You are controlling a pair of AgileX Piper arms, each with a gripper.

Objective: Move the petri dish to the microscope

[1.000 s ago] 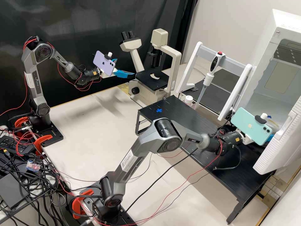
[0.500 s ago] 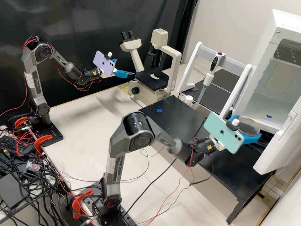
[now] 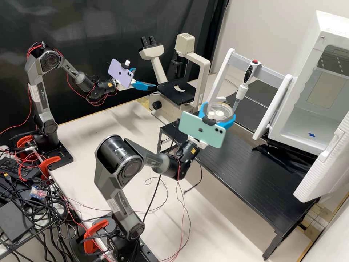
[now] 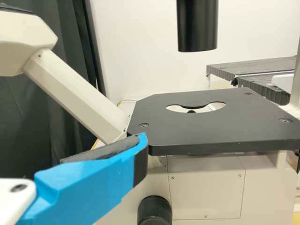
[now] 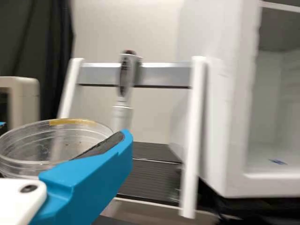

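Dish (image 3: 228, 109) sits partly hidden in the right claw's (image 3: 219, 113) grip; left claw (image 3: 145, 78) is near the microscope (image 3: 170, 91).

The big white table (image 3: 87, 145) has both robot arms' black feet (image 3: 60, 156) on it, with red clamps (image 3: 96, 233). A low black table (image 3: 251, 174) stands there too, with crumpled black cloth (image 3: 278, 157) along its far edge.
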